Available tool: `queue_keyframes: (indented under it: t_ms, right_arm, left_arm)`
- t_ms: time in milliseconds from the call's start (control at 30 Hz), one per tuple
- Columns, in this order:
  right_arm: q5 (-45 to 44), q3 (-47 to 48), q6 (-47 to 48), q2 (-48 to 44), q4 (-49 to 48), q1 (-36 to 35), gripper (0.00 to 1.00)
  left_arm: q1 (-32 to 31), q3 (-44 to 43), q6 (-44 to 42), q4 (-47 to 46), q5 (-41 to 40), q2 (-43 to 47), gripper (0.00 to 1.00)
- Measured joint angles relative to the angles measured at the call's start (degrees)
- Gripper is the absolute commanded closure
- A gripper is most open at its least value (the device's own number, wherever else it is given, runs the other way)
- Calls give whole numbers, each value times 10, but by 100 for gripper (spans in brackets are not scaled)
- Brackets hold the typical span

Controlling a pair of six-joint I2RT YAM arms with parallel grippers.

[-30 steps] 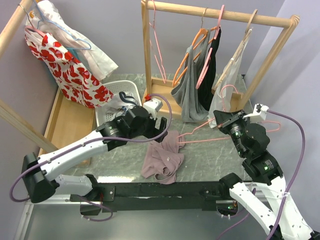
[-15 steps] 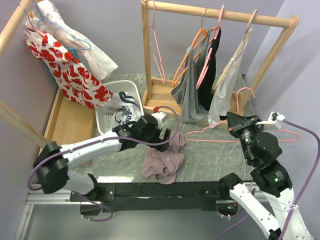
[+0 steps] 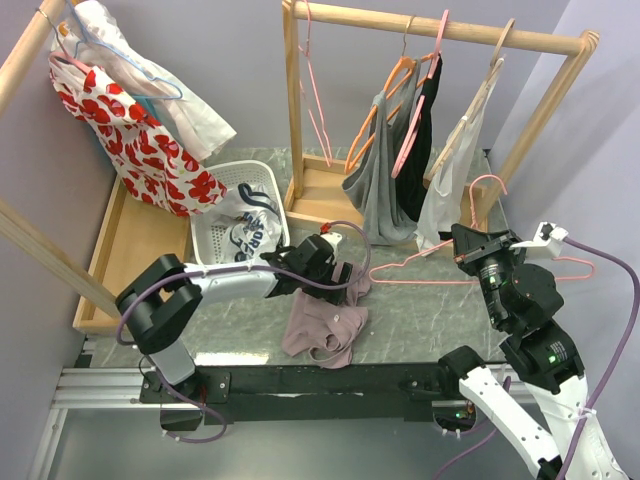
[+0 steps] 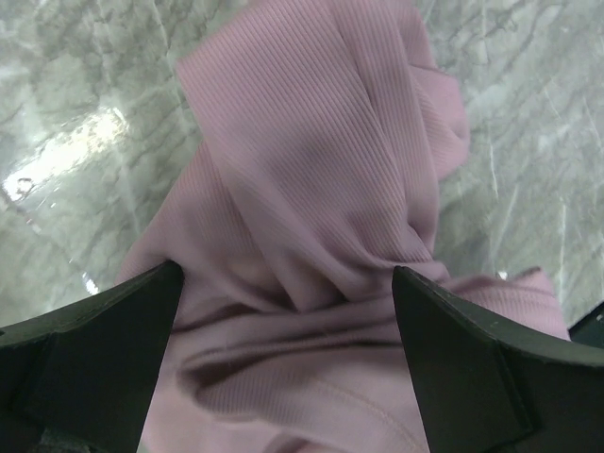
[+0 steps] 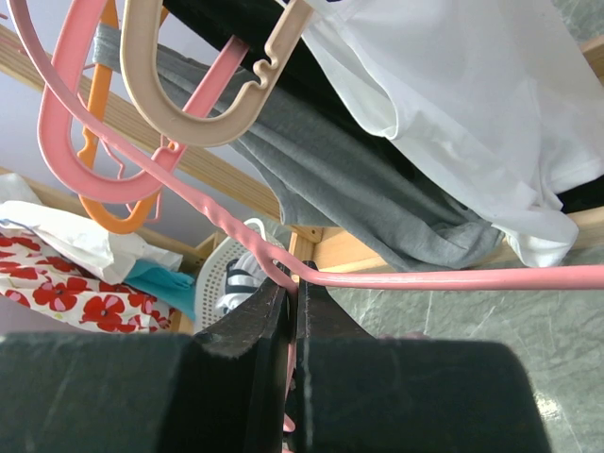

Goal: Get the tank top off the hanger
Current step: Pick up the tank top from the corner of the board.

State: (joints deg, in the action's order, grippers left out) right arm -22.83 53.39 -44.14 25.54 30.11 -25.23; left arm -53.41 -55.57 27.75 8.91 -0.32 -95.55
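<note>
The mauve tank top (image 3: 322, 328) lies crumpled on the marble table, off the hanger. My left gripper (image 3: 337, 274) hovers low over its upper end, open. In the left wrist view its black fingers (image 4: 94, 359) stand wide apart on either side of the ribbed cloth (image 4: 311, 208), with nothing pinched between them (image 4: 285, 274). My right gripper (image 3: 460, 243) is shut on the bare pink wire hanger (image 3: 420, 282), which it holds above the table to the right of the tank top. The right wrist view shows the jaws (image 5: 294, 274) clamped on the hanger's wire (image 5: 453, 278) near its neck.
A wooden rack (image 3: 440, 25) behind carries gray (image 3: 378, 190), black and white garments on hangers, close to the held hanger's hook. A white basket (image 3: 215, 195) with clothes stands at the left. A red floral dress (image 3: 140, 140) hangs on the left rack.
My right gripper carried the hanger to the right, clear of the tank top, then held still. My left arm came down toward the table and stayed open over the cloth.
</note>
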Motion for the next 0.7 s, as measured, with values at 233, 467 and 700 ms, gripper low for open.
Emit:
queue_keyframes:
  t_ms: [233, 467, 700]
  right_arm:
    - [-1, 0, 2, -2, 0, 0, 93]
    - [-6, 0, 2, -7, 2, 0, 93]
    - [-7, 0, 2, -7, 2, 0, 93]
  left_arm:
    - [5, 9, 4, -36, 33, -28, 1]
    - [6, 35, 2, -77, 74, -29, 74]
    - [5, 34, 4, -70, 95, -36, 99]
